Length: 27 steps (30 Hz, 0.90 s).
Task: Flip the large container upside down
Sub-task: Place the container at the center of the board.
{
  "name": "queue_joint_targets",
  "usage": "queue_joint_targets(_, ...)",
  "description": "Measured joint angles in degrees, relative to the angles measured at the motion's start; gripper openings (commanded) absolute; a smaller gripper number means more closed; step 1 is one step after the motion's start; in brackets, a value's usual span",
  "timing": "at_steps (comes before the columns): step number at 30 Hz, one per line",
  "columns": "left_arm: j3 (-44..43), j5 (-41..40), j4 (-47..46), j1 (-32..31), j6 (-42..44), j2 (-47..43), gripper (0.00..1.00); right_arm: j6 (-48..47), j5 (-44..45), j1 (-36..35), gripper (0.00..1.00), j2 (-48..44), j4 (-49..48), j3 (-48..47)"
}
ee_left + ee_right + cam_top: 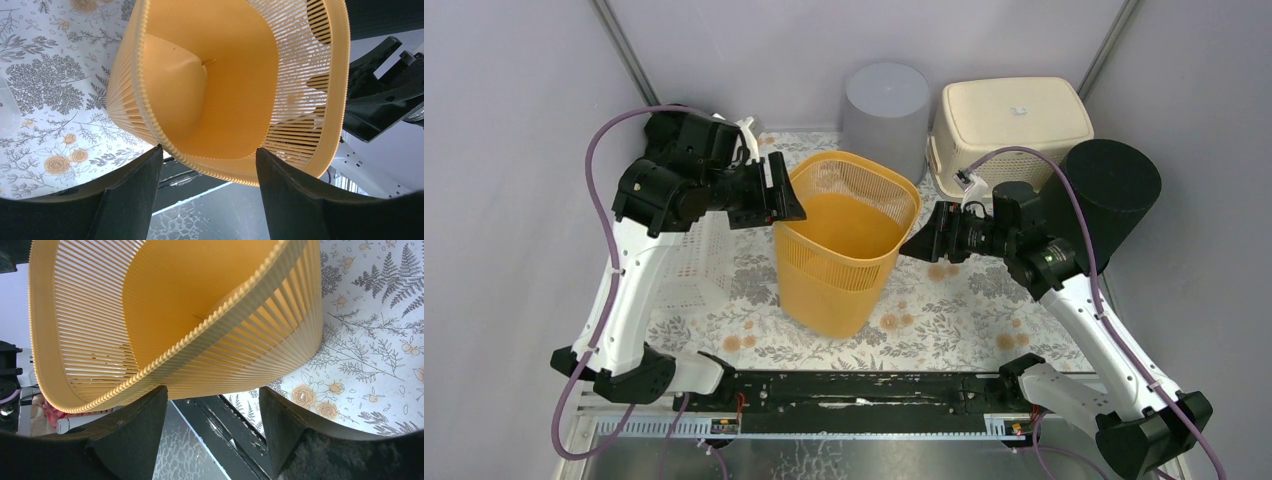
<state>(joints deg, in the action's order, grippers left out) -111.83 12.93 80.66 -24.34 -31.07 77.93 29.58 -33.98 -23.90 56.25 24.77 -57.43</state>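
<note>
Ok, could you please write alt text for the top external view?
An orange basket leans to the right over a flowered table, the left end effector and right end effector at opposite sides of its rim. Behind are a grey bin, a cream basket and a black cylinder.

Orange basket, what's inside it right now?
Nothing shows inside the orange basket: the left wrist view looks in at a bare solid floor and slatted walls. In the top view the near wall covers the floor's near edge.
</note>
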Motion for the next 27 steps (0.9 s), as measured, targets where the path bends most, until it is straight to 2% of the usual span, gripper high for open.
queue_joint_targets(5, 2.3, 0.2, -0.1, -0.1, 0.1, -0.6, 0.76, 0.0, 0.0, 0.0, 0.75, 0.2, 0.1, -0.1)
queue_joint_targets(9, 8.3, 0.2, -0.2, -0.1, 0.0, -3.8, 0.77, 0.0, -0.1, 0.0, 0.75, 0.3, 0.2, -0.1)
queue_joint_targets(11, 11.1, 0.2, -0.2, -0.1, -0.3, -6.0, 0.79, 0.0, -0.1, 0.0, 0.75, 0.3, 0.3, -0.1)
queue_joint_targets(13, 13.6, 0.9, -0.3, -0.1, -0.5, -8.5, 0.87, 0.0, -0.2, 0.0, 0.75, 0.3, 0.3, -0.1)
queue_joint_targets(15, 14.8, 1.9, -0.3, -0.4, -0.9, -10.4, 0.89, 0.0, -0.1, 0.0, 0.75, 0.3, 0.5, -0.1)
queue_joint_targets(22, 14.2, 6.7, -1.5, -0.6, -1.6, -11.6, 0.89, -0.8, 0.2, 0.0, 0.75, 0.3, 3.9, -1.6)
queue_joint_targets(24, 12.8, 7.7, -1.9, -1.0, -1.9, -10.5, 1.00, -1.2, 1.3, 0.0, 0.75, 0.3, 5.4, -3.0)
queue_joint_targets(27, 9.4, 7.6, -3.3, -2.8, -2.8, -8.0, 1.00, -1.8, 4.1, 0.0, 0.75, 0.6, 9.0, -6.8)
